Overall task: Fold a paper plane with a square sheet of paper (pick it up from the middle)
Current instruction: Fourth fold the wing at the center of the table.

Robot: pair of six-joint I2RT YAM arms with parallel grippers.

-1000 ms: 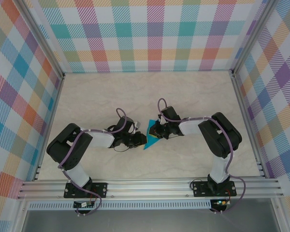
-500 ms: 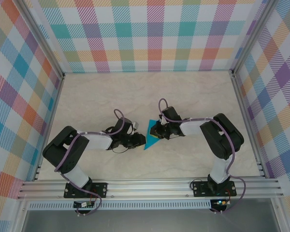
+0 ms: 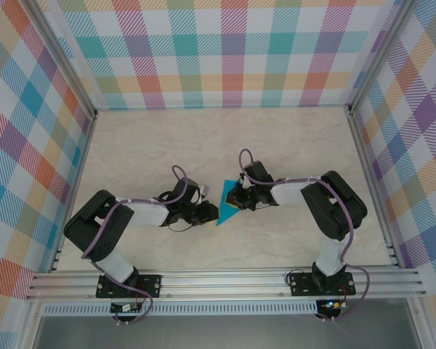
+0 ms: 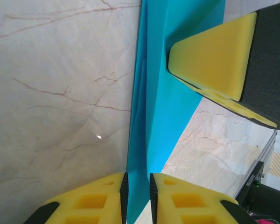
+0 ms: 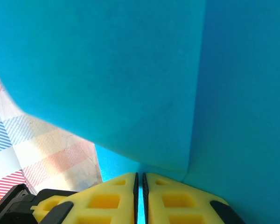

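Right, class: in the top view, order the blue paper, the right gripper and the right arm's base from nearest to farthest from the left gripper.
Measured from the left gripper:
1. blue paper: just to its right.
2. right gripper: on the paper's other side, shut on it.
3. right arm's base: bottom right of the view, well away.
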